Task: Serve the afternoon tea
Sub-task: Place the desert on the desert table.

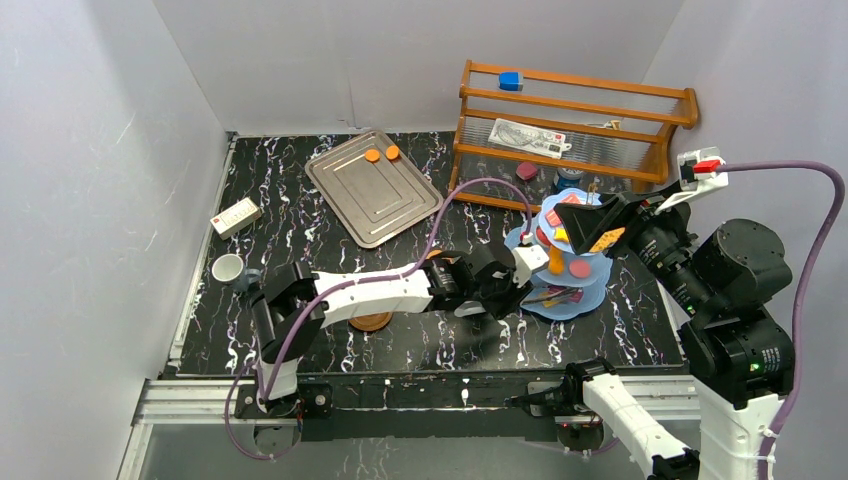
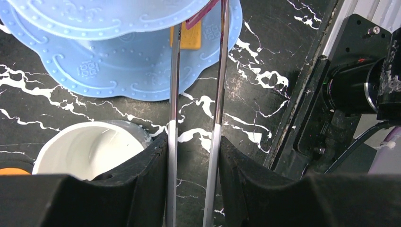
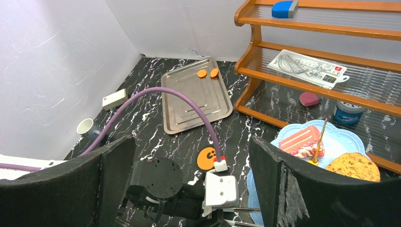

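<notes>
Left gripper [image 2: 194, 142]: black fingers closed on the two flat blades of a pair of metal tongs [image 2: 173, 94], one blade against each finger. The blades run forward and narrow towards the light-blue stand [image 2: 118, 71], ending at the rim of an upper tier, where a dark pink piece [image 2: 201, 14] sits at the tips; whether it is pinched cannot be told. A yellow-orange block [image 2: 190, 38] lies on the lowest tier, just behind the blades. The tiers are smooth plastic with scalloped rims and raised dots. A round mug [image 2: 90, 146], white inside, stands on the black white-veined table [image 2: 265, 94] just beside the left finger and near the stand's base. Right gripper [image 3: 189, 151]: fingers spread wide, holding nothing, hanging above the stand. The top tier carries a pink layered cake slice [image 3: 302, 138] and a brown speckled cookie [image 3: 352, 166], with a gap between them. Further off, a silver tray [image 3: 189, 106] bears two orange discs [image 3: 208, 73] beside a wooden shelf [image 3: 302, 47].
</notes>
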Robot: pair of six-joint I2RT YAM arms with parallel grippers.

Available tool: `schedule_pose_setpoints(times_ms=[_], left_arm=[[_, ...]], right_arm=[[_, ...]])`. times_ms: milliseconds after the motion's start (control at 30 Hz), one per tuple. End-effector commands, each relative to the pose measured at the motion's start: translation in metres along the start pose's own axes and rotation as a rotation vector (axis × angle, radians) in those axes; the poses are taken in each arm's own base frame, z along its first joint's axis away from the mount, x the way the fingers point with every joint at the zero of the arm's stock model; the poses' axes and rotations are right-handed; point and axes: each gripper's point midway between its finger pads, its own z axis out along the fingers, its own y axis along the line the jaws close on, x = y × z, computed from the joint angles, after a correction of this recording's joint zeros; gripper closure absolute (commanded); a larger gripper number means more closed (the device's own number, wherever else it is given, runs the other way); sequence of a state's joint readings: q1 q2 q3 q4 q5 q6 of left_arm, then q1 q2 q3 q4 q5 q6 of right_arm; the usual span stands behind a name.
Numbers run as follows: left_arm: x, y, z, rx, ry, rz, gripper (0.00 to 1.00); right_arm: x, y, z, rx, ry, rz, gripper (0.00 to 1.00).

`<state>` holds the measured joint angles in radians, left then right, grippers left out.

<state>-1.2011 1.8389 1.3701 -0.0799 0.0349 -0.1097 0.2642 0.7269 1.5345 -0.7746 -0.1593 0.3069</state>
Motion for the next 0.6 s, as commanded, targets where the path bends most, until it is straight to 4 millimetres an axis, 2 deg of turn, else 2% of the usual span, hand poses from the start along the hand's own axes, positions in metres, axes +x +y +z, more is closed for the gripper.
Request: schedule_pose_setpoints(times_ms=[0, 133, 233, 567], left_arm=[[-0.051, -0.009, -0.002, 0.005, -0.143, -0.002, 1.00], [-0.055, -0.013, 0.004, 0.012, -0.146, -0.001, 1.00], [-0.058, -0.009, 0.006, -0.027, -0.153, -0.009, 1.00], [-0.052, -0.003, 0.024, -0.063, -0.134, -0.004, 0.99]], right_arm=[[-0.019, 0.005, -0.001, -0.018, -0.071, -0.033, 0.01], [-0.019, 0.005, 0.001, -0.019, -0.070, -0.032, 0.01], [-0.019, 0.005, 0.001, -0.022, -0.071, -0.033, 0.01], [-0.021, 0.006, 0.002, -0.025, -0.078, -0.034, 0.01]])
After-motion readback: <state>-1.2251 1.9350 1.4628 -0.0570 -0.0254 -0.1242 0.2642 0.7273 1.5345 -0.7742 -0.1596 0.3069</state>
